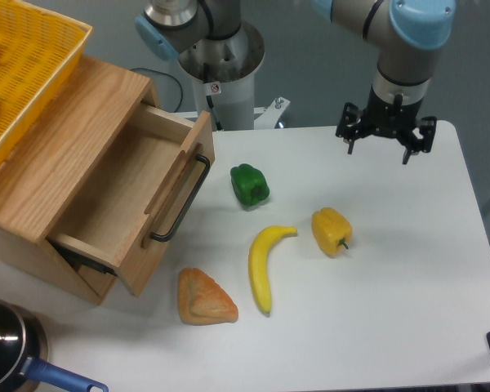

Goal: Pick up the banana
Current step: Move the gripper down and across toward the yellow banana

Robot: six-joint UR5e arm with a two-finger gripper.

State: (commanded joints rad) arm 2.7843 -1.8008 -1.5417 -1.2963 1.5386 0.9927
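The banana (262, 265) is smooth, bright yellow and gently curved. It lies flat on the white table (392, 310) near the middle front, its upper tip pointing right toward the yellow pepper. My gripper (385, 148) hangs over the far right part of the table, well behind and to the right of the banana. Its black fingers (350, 139) are spread apart and hold nothing.
A yellow bell pepper (331, 231) sits just right of the banana, a green bell pepper (249, 184) behind it, a croissant (204, 298) to its left. A wooden box with an open drawer (126, 204) stands at left, a yellow basket (28, 65) on top. A pot (8, 343) is at front left.
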